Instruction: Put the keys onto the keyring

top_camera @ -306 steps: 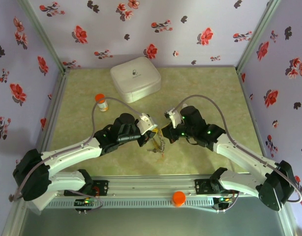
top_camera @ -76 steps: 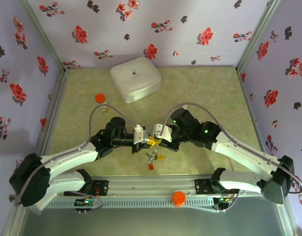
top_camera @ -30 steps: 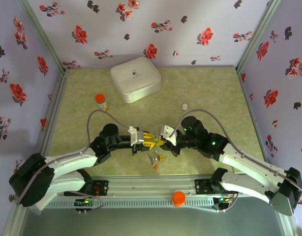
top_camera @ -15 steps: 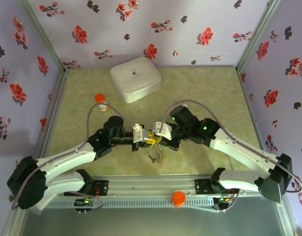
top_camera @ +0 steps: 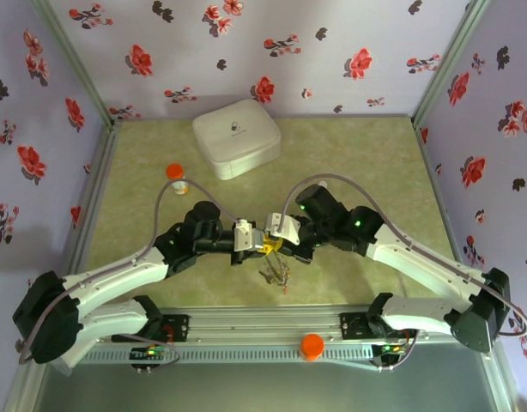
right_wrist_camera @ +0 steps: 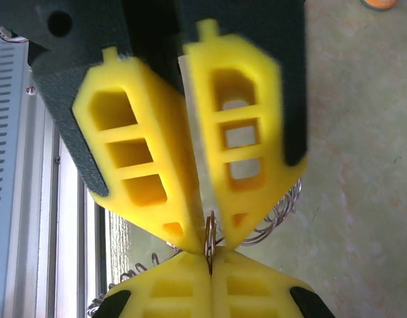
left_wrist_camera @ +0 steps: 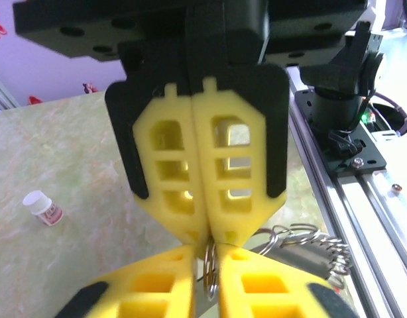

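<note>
One: Both grippers on the same bit of wire?

Two: Yes. The left gripper and the right gripper meet tip to tip over the near middle of the table. The right one's tips are pressed together on a thin metal loop. The left one's stand narrow, squeezing that loop from the other side. The keyring, a coil of wire, lies just beside the loop, and the keys dangle below, near the front rail.

One: How will it handle?

Two: Light, hard and slick, I judge. The loop could twist or slip between the yellow fingers. A pinch at its rim, as here, leaves the coil free.

One: Room to move?

Two: Tight toward the rail. Behind is open table, with the white case and pill bottle well apart.
</note>
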Available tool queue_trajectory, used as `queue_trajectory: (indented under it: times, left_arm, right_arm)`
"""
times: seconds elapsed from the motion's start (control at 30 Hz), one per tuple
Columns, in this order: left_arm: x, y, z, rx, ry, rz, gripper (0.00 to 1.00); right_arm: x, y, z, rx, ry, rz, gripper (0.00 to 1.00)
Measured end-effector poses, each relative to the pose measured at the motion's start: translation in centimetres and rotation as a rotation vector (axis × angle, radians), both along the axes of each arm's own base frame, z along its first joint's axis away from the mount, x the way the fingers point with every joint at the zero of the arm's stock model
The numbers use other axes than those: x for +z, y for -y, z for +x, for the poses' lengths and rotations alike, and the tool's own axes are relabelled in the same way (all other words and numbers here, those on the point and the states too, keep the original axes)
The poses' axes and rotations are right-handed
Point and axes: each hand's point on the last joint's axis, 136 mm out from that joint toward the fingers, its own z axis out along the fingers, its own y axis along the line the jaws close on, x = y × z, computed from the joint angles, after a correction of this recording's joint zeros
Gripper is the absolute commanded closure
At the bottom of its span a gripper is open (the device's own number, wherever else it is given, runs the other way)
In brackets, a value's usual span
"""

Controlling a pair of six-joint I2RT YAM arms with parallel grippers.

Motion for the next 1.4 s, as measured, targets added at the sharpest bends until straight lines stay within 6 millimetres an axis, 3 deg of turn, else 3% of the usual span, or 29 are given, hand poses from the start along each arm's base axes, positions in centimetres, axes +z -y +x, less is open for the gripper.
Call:
queue_trajectory:
  times: [0.1,0.47,0.57,0.67,0.77,1.03,1.27,1.4]
  left_arm:
    - [-0.5,-0.1,0.1,0.009,-0.010,0.021,0.80]
    - [-1.3,-0.3,0.0,0.016,-0.032,0.048,1.00]
    - [-1.1,-0.3,0.1,0.018,-0.031,0.041,1.00]
    - [-1.2,-0.3,0.1,0.027,-0.033,0.016,1.00]
    - [-2.1,-0.6,-0.1,0.040,-0.054,0.002,1.00]
    - [-3.1,-1.0,0.1,0.082,-0.072,-0.030,1.00]
    - [-2.4,-0.9,0.7,0.109,-0.041,-0.073,1.00]
    - [-2.2,-0.9,0.8,0.113,-0.035,-0.083,1.00]
  right_arm:
    - [0.0,-0.1,-0.1,0.005,-0.001,0.007,1.00]
    - [-0.1,-0.2,0.0,0.007,0.005,0.021,1.00]
    - [0.0,-0.2,0.0,-0.002,0.013,0.030,0.79]
    - [0.6,0.3,0.0,-0.029,0.026,0.088,0.66]
    - [1.3,1.2,0.1,-0.070,0.039,0.149,0.60]
    - [0.7,2.0,0.2,-0.137,0.009,0.170,0.58]
    - [1.6,1.8,0.3,-0.138,0.033,0.210,0.59]
    - [1.2,1.5,0.4,-0.130,0.019,0.202,0.60]
